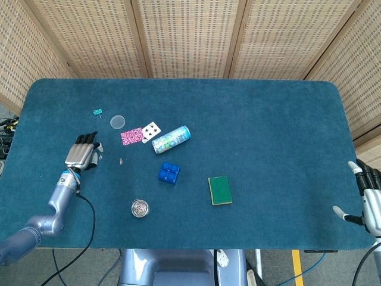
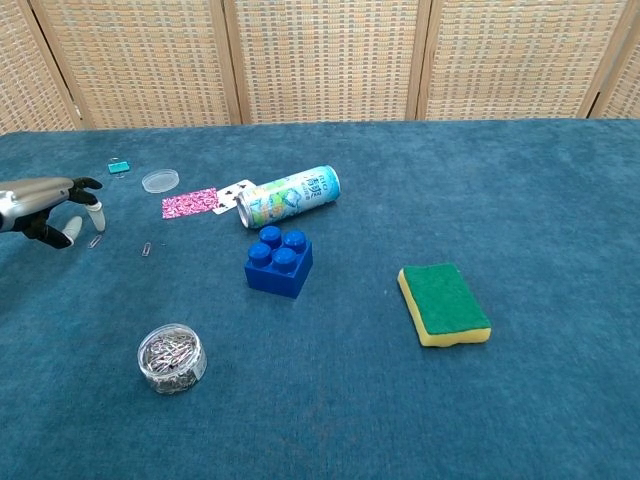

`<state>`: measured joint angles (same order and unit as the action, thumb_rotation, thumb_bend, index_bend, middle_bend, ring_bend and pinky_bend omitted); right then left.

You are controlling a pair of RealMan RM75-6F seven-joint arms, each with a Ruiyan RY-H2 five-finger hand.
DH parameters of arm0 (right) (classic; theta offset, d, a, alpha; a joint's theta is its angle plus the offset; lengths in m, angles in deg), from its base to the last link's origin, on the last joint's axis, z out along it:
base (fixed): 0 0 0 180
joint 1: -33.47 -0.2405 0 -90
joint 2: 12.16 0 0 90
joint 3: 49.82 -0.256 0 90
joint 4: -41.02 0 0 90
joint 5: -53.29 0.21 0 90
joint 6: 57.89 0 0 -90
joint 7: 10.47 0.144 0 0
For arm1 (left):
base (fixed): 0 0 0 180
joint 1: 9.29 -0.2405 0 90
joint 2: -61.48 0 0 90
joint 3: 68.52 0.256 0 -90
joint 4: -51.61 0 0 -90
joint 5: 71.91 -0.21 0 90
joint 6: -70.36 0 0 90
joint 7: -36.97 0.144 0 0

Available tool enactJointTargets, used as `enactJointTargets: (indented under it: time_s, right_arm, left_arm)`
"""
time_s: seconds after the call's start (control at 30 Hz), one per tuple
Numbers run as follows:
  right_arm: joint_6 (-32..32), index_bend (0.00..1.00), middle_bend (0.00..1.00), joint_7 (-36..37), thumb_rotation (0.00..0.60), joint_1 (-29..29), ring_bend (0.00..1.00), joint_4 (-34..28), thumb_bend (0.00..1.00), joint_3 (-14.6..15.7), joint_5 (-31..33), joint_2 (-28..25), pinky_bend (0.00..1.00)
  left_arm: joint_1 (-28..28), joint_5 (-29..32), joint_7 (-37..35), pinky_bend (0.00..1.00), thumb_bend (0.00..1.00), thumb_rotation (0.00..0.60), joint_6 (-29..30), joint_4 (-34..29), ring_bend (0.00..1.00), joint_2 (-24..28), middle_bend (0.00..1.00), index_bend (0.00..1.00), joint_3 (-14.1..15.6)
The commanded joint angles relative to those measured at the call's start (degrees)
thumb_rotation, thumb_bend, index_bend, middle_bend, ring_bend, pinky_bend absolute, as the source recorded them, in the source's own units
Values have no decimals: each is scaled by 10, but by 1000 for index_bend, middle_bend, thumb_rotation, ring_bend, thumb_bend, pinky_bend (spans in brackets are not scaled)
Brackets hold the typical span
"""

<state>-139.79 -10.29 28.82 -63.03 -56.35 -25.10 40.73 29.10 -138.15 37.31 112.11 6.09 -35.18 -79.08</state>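
The left hand sat low over the napped blue felt of the table, metal back uppermost, dark fingers bunched and curled downward, thumb tucked; nothing was visibly between them. A small wire paper clip lay on the felt just beside the fingertips in the chest view; whether the fingers touched it could not be told. A second paper clip lay a little further toward the table's centre, apart from the hand. Beyond the hand were a small teal binder clip and a flat, round, translucent plastic lid. Next to the lid lay two playing cards, overlapping at a corner: a face-down card with a pink patterned back and a white face-up card with black pips. A cylindrical drink can with a glossy teal and white label lay on its side, touching the face-up card's edge. Nearer the robot stood a blue studded plastic brick, a rectangular sponge with a green scouring top over a yellow body, and a round clear tub filled with metal clips. The right hand hung at the table's far right edge, fingers spread and holding nothing.
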Motion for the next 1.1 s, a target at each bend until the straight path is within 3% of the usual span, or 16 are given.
enactJointTargets:
  time_s: [0.03, 0.37, 1.1]
  right_arm:
    - [0, 0, 0, 0, 600, 0, 0, 0, 0, 0, 0, 0, 0]
    - [-2, 0, 0, 2, 600, 1, 0, -1, 0, 0, -2, -1, 0]
    - [-9, 0, 0, 12, 600, 5, 0, -3, 0, 2, -9, -6, 0]
  left_arm:
    - [1, 3, 1, 0, 734, 600, -5, 8, 0, -5, 0, 378, -1]
    - [-3, 1, -3, 0, 734, 600, -11, 3, 0, -1, 0, 377, 4]
    - [-45, -40, -6, 0, 733, 600, 28, -150, 0, 76, 0, 376, 44]
